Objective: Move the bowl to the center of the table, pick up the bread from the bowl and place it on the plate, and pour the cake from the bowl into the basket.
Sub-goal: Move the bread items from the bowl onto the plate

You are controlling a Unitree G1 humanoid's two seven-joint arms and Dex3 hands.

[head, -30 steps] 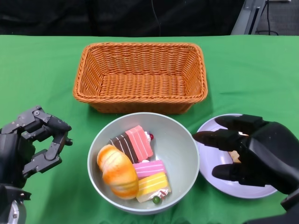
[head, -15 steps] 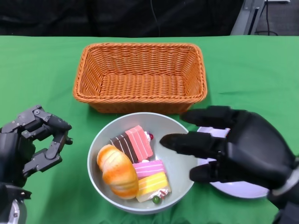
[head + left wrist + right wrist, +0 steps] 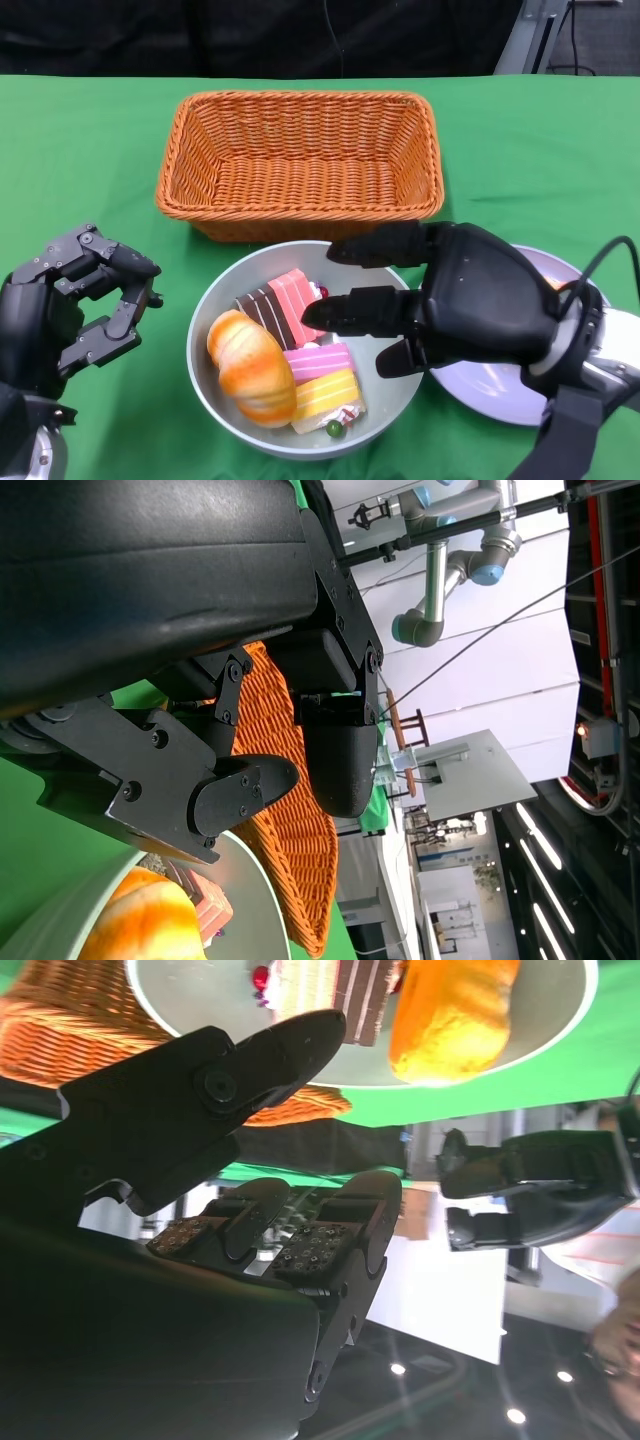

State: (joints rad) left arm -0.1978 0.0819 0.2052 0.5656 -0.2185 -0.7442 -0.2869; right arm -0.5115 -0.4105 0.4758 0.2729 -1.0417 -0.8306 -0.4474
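A grey bowl (image 3: 392, 330) sits at the table's near middle with an orange bread roll (image 3: 250, 367) at its left and striped cake pieces (image 3: 285, 305) beside it. My right hand (image 3: 450, 298) hovers over the bowl's right half, its fingers spread toward the cakes and holding nothing. The right wrist view shows the bread (image 3: 450, 1015) and cake (image 3: 330, 985) beyond the fingers (image 3: 300, 1045). My left hand (image 3: 70, 305) rests left of the bowl, fingers loosely curled and apart, empty. A pale plate (image 3: 480, 390) lies right of the bowl, partly hidden by my right hand. The wicker basket (image 3: 300, 165) stands behind the bowl.
Green cloth (image 3: 80, 150) covers the table, with bare cloth to the left and right of the basket. The basket's near wall (image 3: 300, 228) almost touches the bowl's far rim. In the left wrist view the basket (image 3: 300, 850) and bowl rim (image 3: 250, 900) show past the hand.
My right hand has moved left from above the plate to above the bowl's right half, uncovering more of the plate. The left hand, bowl and food stay where they were.
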